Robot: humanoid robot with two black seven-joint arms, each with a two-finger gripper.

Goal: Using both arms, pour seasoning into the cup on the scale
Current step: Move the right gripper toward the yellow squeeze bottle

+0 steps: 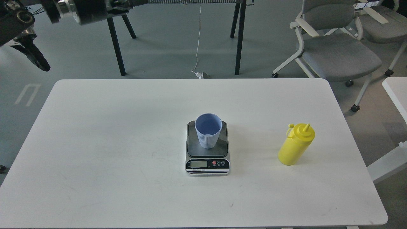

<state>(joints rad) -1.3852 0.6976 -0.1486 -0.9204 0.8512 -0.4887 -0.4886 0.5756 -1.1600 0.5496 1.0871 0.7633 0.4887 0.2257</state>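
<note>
The light-blue ribbed cup (pixel 208 132) stands upright on the dark plate of the scale (pixel 207 164), near the middle of the white table (pixel 111 143). The yellow squeeze bottle of seasoning (pixel 295 146) stands upright on the table to the right of the scale, apart from it. My left arm is raised high at the top left, far from the table. Its gripper (pixel 133 3) is cut by the top edge, and its fingers cannot be told apart. My right arm and gripper are out of view. Nothing is held.
Grey office chairs (pixel 337 54) stand beyond the table's far right corner. Black legs of another table (pixel 116 47) stand behind the far edge. A second white table edge (pixel 396 92) shows at the right.
</note>
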